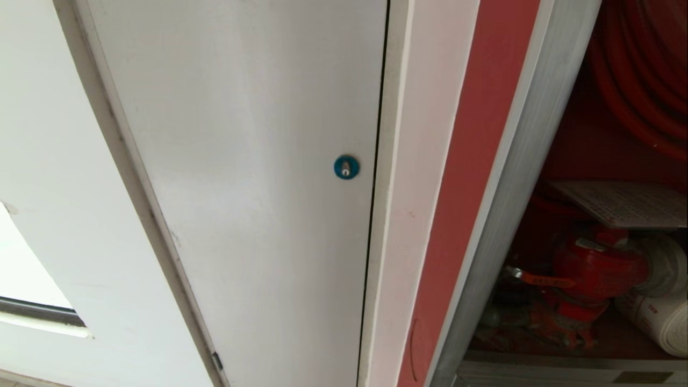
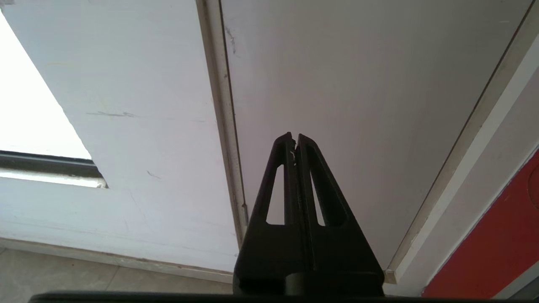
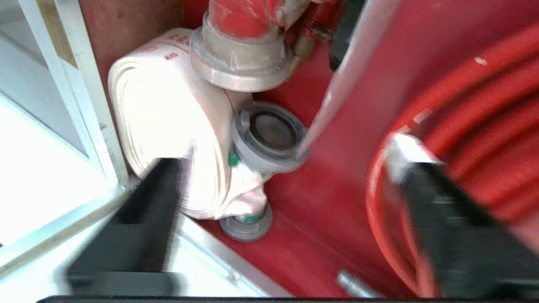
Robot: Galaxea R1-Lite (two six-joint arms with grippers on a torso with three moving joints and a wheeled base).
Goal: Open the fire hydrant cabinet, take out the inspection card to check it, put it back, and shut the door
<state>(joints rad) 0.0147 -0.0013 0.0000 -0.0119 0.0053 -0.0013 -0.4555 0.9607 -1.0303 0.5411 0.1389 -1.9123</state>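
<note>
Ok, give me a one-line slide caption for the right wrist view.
Open right gripper inside the fire hydrant cabinet, facing a rolled white hose, grey couplings and the red hose coil.

The fire hydrant cabinet (image 1: 516, 215) stands open at the right of the head view, its silver metal frame edging a red-lined interior. Inside, a red hose coil (image 1: 645, 70) hangs at the top, a printed white inspection card (image 1: 623, 203) lies tilted below it, and a red hydrant valve (image 1: 596, 271) sits lower down, just beside a rolled white hose (image 1: 658, 317).
</note>
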